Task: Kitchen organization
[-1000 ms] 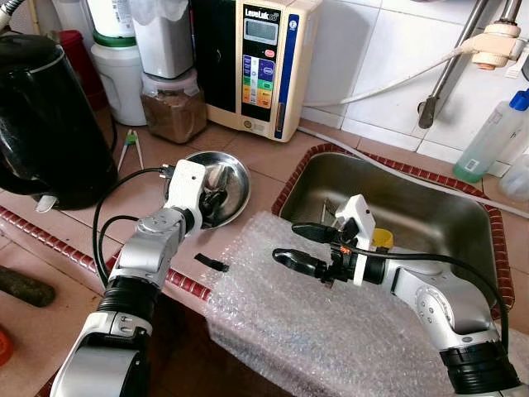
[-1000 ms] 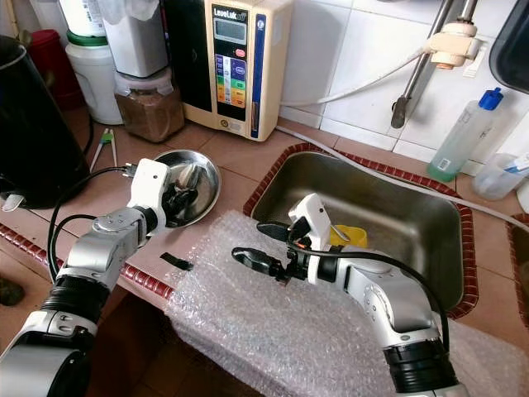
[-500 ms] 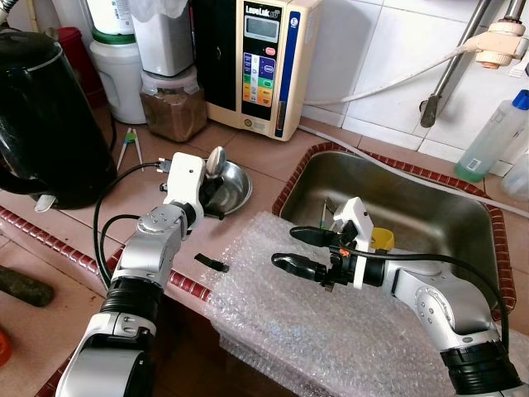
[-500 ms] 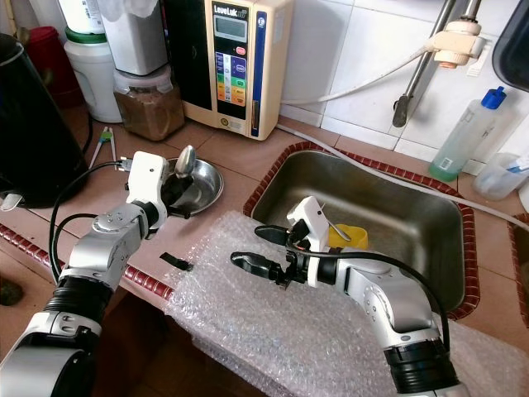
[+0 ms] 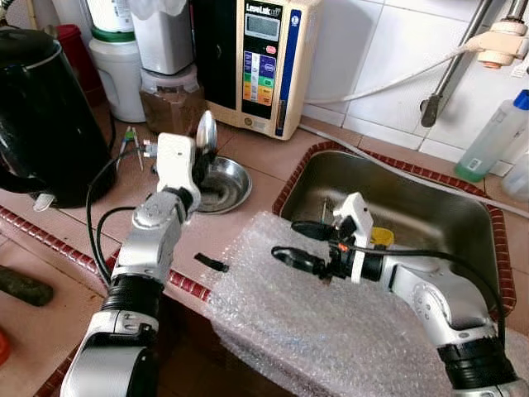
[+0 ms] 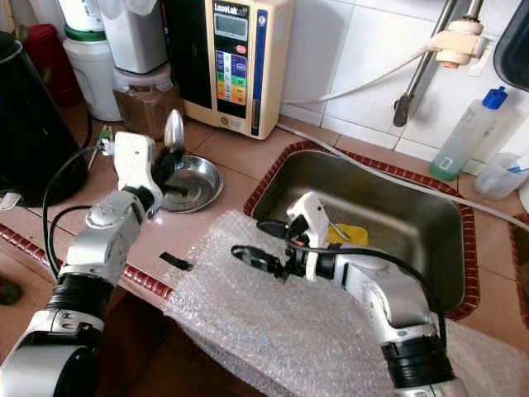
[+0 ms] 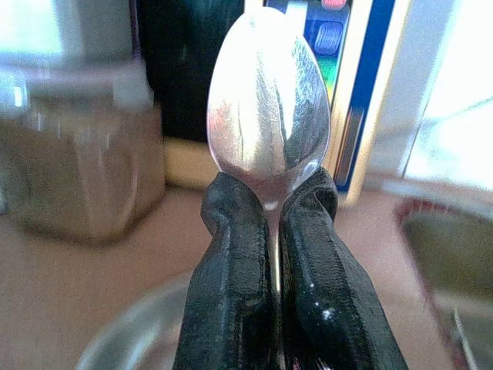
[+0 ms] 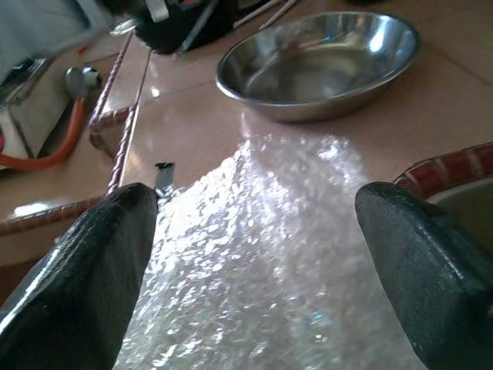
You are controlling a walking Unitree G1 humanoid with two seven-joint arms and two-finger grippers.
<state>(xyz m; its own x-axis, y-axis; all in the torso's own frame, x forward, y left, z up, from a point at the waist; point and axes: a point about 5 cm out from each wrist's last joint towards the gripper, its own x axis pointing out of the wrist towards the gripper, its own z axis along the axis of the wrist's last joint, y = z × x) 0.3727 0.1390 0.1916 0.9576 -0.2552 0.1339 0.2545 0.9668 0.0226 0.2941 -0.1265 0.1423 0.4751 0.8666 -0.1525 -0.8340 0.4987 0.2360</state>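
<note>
Spoon point(image 7: 268, 116) handle hidden between clamped fingers point(image 7: 231, 285). Steel bowl point(image 7: 146, 339) blurred, cut off at the edge. Jar point(image 7: 77, 169) smeared.

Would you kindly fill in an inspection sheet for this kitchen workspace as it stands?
Surface: tiled counter, bubble wrap draped over its edge.
Job's things: spoon held bowl-up above steel dish.
Clutter: black kettle, jars, small black piece.
Grippers: left gripper shut on spoon; right gripper open over bubble wrap.
Cables: black cable on left arm.
Surroundings: sink, water purifier, spray bottle.
</note>
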